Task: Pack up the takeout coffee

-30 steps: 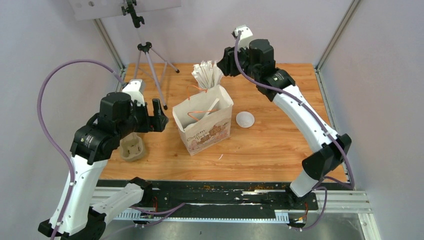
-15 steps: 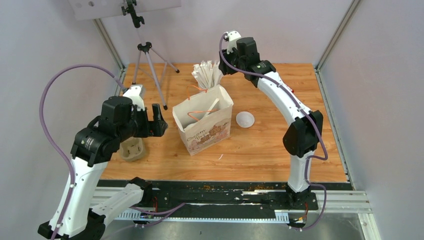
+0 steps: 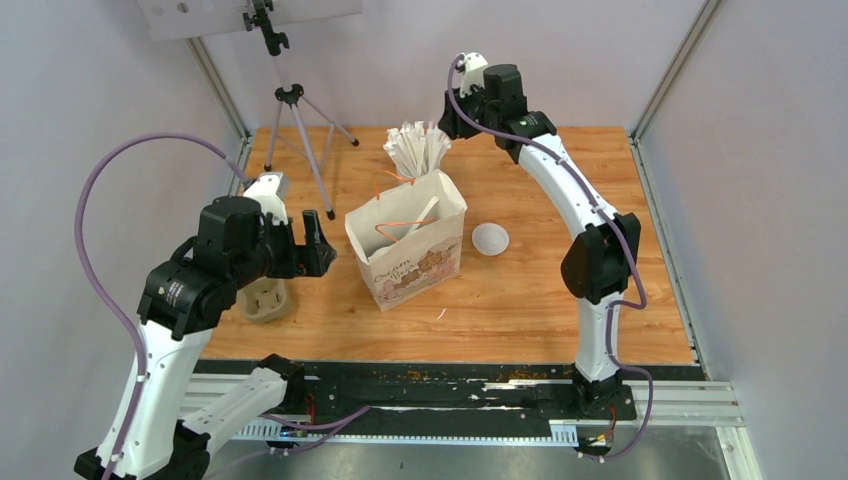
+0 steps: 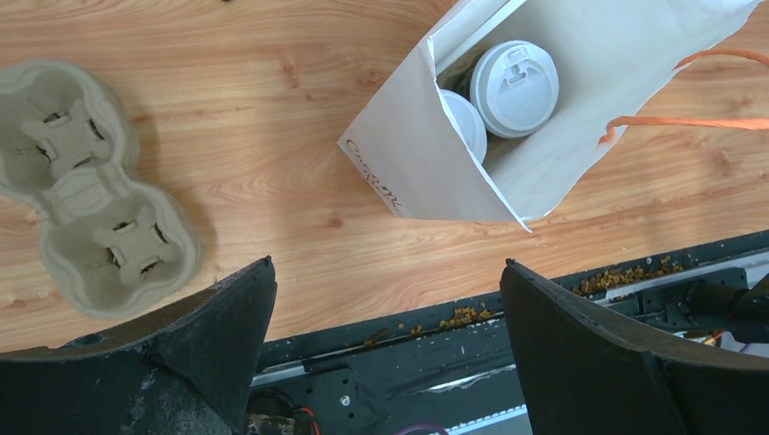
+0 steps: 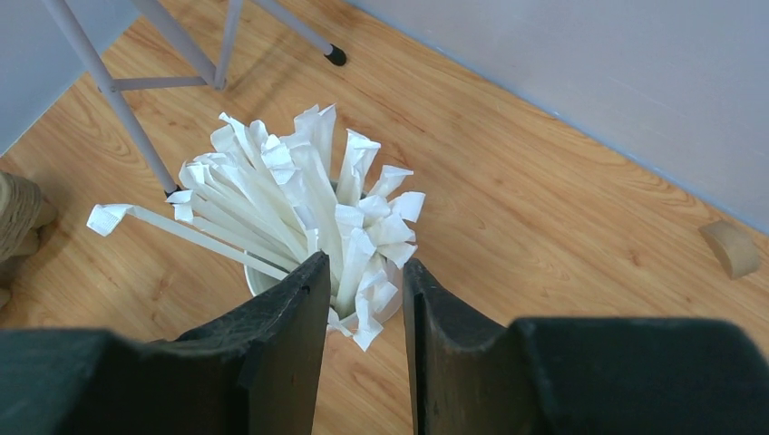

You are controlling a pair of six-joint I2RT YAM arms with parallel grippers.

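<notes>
Left wrist view: both coffee cups are being seen upright inside the paper bag, side by side, white lids up. The bag is lying ahead and to the right of the left gripper, whose jaws are being held spread wide, nothing between them. The cup carrier is lying bare off to the left.

Right wrist view: the right gripper is being pointed down at the cup of sticks, jaws only narrowly apart, stick ends showing in the gap. None is being pinched. The sticks are standing upright and fanned out.

Top view: the right arm is being stretched far forward, wrist bent down, behind the bag. The left arm is being judged nearer the cups, elbow raised, gripper just beside the bag's left wall
</notes>
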